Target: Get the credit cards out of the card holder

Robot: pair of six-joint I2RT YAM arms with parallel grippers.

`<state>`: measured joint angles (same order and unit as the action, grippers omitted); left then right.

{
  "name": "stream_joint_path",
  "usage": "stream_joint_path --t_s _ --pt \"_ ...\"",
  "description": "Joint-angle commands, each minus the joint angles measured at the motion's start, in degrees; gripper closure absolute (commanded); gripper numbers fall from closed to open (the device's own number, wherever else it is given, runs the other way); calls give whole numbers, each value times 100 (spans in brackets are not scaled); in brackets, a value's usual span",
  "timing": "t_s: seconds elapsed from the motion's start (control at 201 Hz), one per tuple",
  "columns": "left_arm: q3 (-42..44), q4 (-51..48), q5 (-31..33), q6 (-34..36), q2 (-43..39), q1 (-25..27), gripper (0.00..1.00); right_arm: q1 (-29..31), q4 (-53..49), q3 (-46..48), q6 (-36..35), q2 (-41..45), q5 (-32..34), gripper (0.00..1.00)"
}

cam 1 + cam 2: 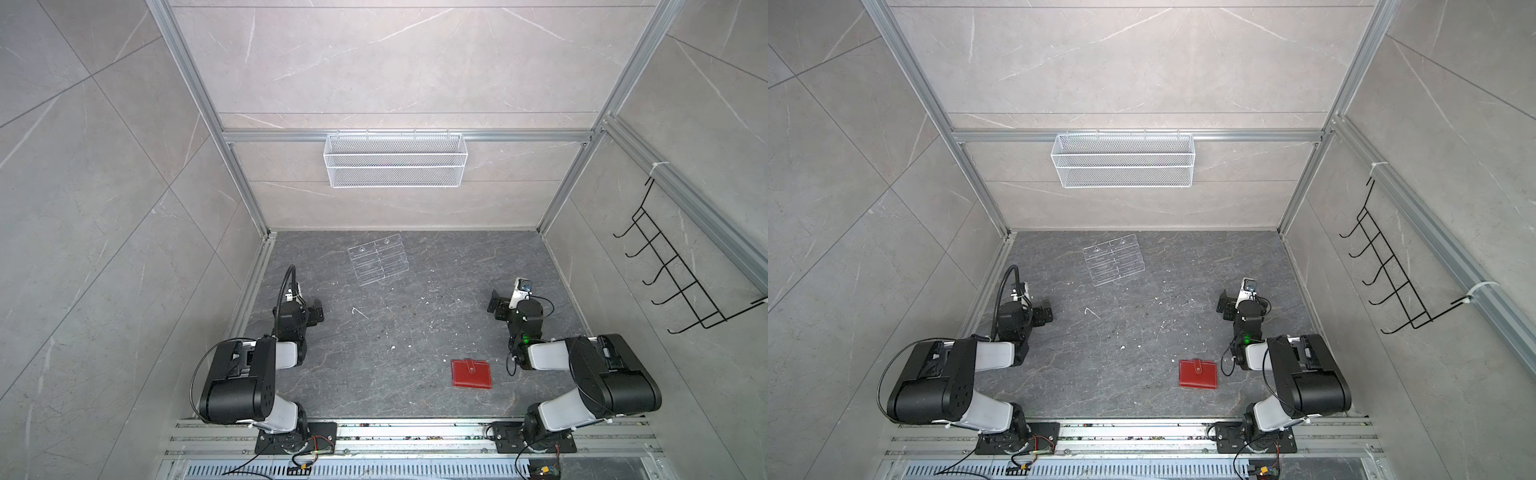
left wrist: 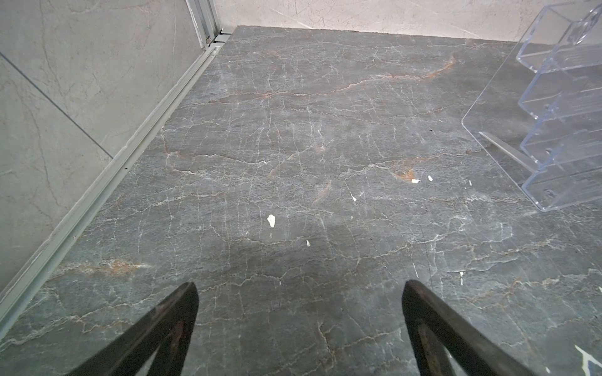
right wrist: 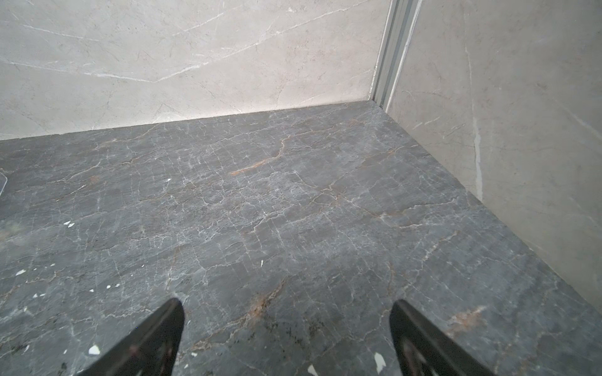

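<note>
Dark marble tabletop (image 1: 395,332), left gripper (image 1: 317,310) mid left, jaws released and spread; right gripper (image 1: 494,305) mid right, jaws released and spread; clear acrylic rack (image 1: 379,259) upper centre; red card holder (image 1: 471,373) closed, flat, lower right, apart from both grippers

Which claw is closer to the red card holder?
The right claw: the card holder lies right of centre, far from the left claw.

Seemingly free tabletop (image 1: 395,324) around card holder (image 1: 471,374)
</note>
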<state>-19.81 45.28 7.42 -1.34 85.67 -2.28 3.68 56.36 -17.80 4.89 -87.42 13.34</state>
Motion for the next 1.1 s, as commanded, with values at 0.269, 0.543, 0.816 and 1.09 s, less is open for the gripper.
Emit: stream_joint_path --t_s 0.269,0.543,0.816,1.09 --pt "-92 255 77 -73 -7 -33 0 18 -2 -48 -32 14 72 0" --pt "-76 266 73 -71 -28 -33 0 19 -22 -59 -44 91 89 0" --pt "-2378 -4316 201 -1388 -1654 534 0 58 -5633 -2125 867 1941 -268 0" --pt "-4304 -6399 -1614 -2885 -659 864 11 53 -6870 -2847 1303 2044 -2565 0"
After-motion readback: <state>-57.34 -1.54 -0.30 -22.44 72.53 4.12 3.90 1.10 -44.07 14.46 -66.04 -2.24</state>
